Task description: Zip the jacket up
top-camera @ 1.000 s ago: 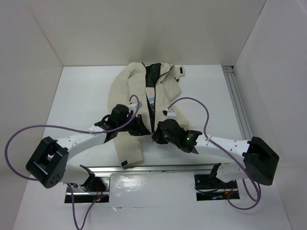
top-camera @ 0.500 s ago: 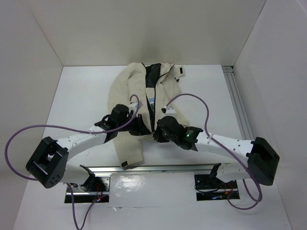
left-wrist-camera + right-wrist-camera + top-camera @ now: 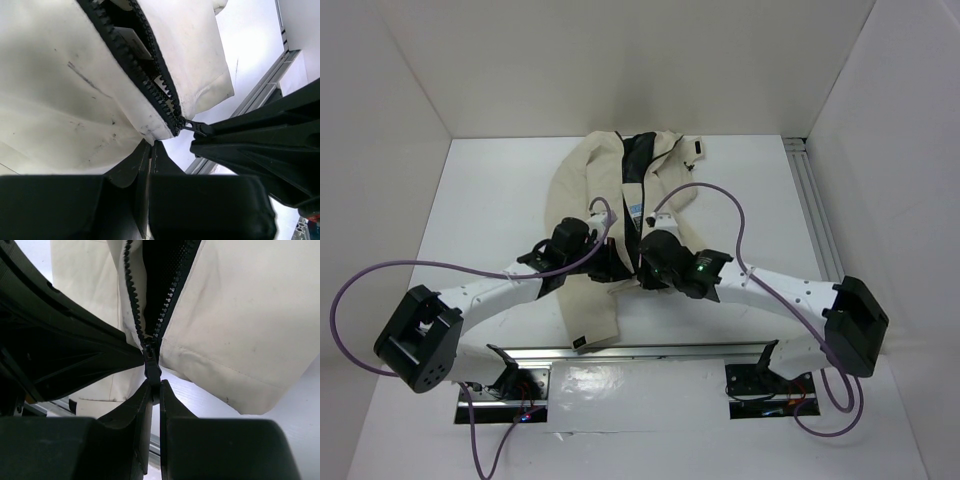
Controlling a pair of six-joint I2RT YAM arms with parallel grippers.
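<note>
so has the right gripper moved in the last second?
Yes. The right gripper, jaws shut on the zipper pull, has shifted away from the metal rail at the near edge, up the jacket toward its label.

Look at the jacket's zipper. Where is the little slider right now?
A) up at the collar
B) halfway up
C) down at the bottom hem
C: the right wrist view shows the slider at the hem of the jacket, teeth apart above it, its pull pinched in the right pincer.
</note>
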